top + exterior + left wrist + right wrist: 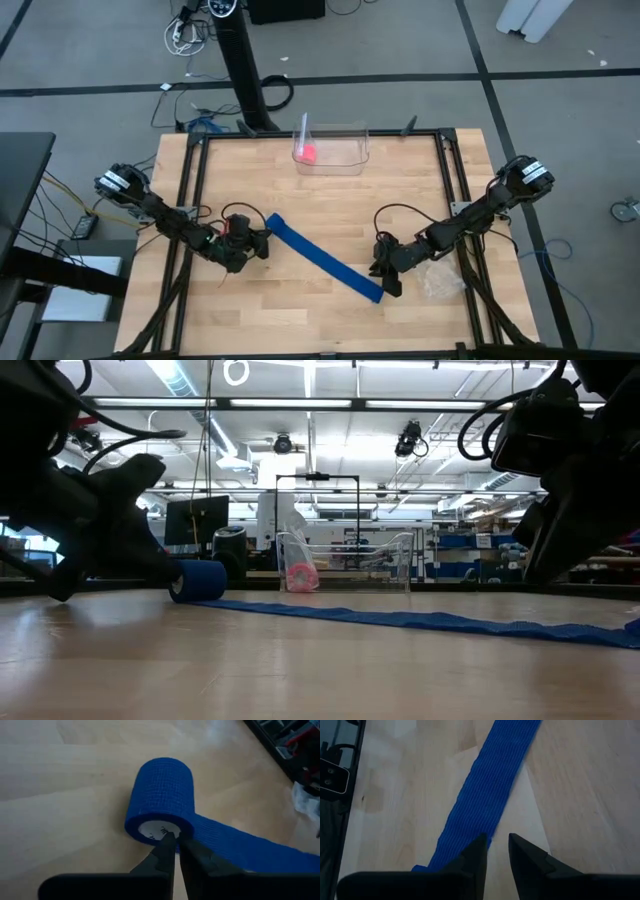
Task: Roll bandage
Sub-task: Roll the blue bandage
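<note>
The left gripper point(172, 838) has its two dark fingers pinched nearly together on the wall at the end of the roll, one tip poking into the white cardboard core, so it's clamped on the bright blue stretchy fabric bandage point(322, 256), which is partly wound into a small cylinder at the left of the wooden table point(300, 310) with a long flat tail running diagonally toward the right arm. The right gripper point(495, 845) sits low over that loose end, fingers slightly parted, holding nothing as far as I can tell. The fabric looks light, soft and crinkly, probably self-clinging, so it'll wrinkle easily; grab the roll by the core edge and keep the tail taut. There's faint print inside the core but I can't read it.
</note>
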`<control>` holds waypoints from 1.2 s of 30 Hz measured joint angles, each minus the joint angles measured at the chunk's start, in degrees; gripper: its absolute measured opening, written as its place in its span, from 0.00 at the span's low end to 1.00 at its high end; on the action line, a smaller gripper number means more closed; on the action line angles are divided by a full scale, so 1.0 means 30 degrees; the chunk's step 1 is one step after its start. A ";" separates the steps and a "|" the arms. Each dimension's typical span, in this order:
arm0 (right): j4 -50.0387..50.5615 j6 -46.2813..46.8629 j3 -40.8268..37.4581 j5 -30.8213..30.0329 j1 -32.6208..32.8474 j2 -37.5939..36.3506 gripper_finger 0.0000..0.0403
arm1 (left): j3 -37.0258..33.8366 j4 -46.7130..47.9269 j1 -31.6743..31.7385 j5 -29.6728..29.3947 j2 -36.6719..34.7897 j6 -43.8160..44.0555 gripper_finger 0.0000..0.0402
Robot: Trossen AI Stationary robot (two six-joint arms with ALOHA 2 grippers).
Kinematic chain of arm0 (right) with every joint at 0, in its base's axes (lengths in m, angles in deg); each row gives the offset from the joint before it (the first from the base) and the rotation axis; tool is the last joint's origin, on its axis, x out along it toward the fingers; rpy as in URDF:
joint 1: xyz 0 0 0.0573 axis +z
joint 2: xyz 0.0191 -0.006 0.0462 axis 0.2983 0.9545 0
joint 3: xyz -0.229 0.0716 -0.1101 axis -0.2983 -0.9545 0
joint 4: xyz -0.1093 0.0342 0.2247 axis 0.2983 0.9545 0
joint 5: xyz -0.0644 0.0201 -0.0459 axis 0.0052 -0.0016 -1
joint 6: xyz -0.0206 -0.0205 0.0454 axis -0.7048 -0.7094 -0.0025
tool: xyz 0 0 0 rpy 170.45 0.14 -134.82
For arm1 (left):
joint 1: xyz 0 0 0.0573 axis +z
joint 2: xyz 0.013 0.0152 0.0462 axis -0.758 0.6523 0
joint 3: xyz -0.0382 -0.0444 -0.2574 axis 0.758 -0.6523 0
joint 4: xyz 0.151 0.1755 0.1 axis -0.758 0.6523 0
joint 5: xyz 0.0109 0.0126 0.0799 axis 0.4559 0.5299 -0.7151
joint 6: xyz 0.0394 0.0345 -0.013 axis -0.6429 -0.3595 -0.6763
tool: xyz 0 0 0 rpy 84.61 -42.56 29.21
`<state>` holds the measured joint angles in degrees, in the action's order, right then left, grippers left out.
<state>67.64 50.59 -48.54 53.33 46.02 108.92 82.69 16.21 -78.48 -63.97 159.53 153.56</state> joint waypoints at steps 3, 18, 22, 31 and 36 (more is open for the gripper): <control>-0.0012 -0.0012 0.0000 -0.0008 -0.0001 0.0000 0.20 | 0.0000 0.0080 0.0336 0.0002 0.0000 -0.0018 0.08; -0.0568 -0.0036 -0.0007 -0.0051 0.0006 0.0000 0.19 | 0.0007 -0.2742 0.0175 0.1724 0.0000 -0.0944 0.28; -0.0627 -0.0150 -0.0007 -0.0054 0.0006 0.0000 0.19 | 0.0007 -0.2646 0.0188 0.1304 0.0000 -0.0999 0.37; -0.0622 -0.0158 -0.0007 -0.0058 0.0014 0.0000 0.19 | 0.0006 -0.1761 -0.0012 0.0861 0.0000 -0.1017 0.44; -0.0631 -0.0303 -0.0007 -0.0247 0.0014 0.0000 0.19 | 0.0000 -0.1788 0.0240 0.0299 0.0000 -0.1046 0.44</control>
<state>65.75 49.68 -48.57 52.58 46.06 108.92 82.69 10.84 -77.76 -63.07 159.53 150.43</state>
